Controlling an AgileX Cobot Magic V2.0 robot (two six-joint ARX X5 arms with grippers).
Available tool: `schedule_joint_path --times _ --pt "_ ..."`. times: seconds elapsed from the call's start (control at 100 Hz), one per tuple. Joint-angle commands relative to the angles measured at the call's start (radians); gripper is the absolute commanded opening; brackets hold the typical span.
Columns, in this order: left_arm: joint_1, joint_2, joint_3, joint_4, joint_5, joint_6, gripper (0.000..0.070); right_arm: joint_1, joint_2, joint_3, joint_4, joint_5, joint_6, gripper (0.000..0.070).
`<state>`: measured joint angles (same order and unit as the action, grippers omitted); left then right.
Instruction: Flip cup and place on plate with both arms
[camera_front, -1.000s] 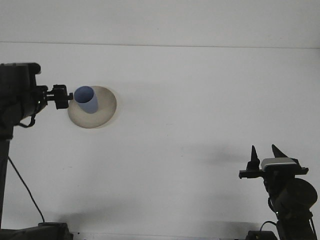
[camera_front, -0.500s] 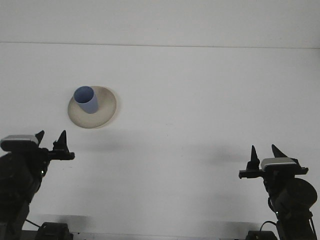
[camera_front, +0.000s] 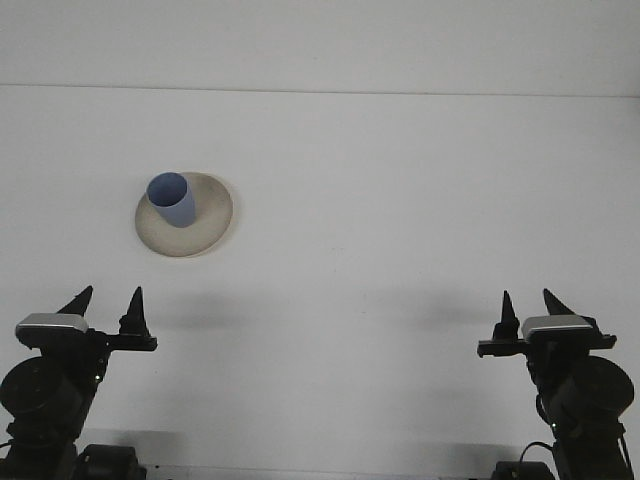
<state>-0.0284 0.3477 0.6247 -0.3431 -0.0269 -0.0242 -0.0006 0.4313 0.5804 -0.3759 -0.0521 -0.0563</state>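
The blue cup (camera_front: 173, 199) stands mouth-up on the beige plate (camera_front: 212, 222), set toward the plate's left half, its open rim facing the camera and its body leaning a little in the view. Cup and plate together sit on the white table (camera_front: 400, 200), well ahead of my left gripper (camera_front: 107, 299) and slightly to its right; nothing of mine touches either one. My left gripper sits low at the near edge of the table, its two dark fingertips pointing up and standing apart with clear white table showing between them, holding nothing. From my right gripper (camera_front: 529, 304) the cup lies far off to the left and ahead, across a wide stretch of bare table. That gripper sits at the near right edge, at about the same depth as the left one, fingertips likewise pointing up and spread, with nothing between them. Below each gripper I see the dark round body of its wrist and arm, cut off by the bottom of the view.
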Motion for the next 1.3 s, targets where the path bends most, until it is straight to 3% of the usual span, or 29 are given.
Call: schedule_joint_path --times 0.0,0.18,0.26,0.3,0.39,0.43,1.29 --pt "0.0 0.003 0.011 0.016 0.001 0.009 0.0514 0.001 0.0 0.007 0.014 0.0 -0.012 0.0405" --pt "0.0 0.003 0.011 0.016 0.001 0.009 0.0498 0.001 0.0 0.007 0.016 0.0 -0.012 0.0402" --pt "0.0 0.003 0.011 0.014 0.001 0.009 0.0474 0.001 0.0 0.007 0.017 0.0 -0.012 0.0334" --pt "0.0 0.003 0.011 0.013 0.001 0.009 0.039 0.001 0.0 0.007 0.016 0.0 -0.012 0.0257" --pt "0.0 0.003 0.011 0.003 0.001 0.009 0.0105 0.001 0.0 0.007 0.016 0.0 -0.012 0.0038" --pt "0.0 0.003 0.011 -0.003 0.001 0.009 0.0 0.001 0.0 0.007 0.017 0.0 -0.012 0.0" --pt "0.0 0.003 0.012 -0.007 0.001 0.009 0.0011 0.001 0.0 0.007 0.039 0.0 -0.012 0.0"
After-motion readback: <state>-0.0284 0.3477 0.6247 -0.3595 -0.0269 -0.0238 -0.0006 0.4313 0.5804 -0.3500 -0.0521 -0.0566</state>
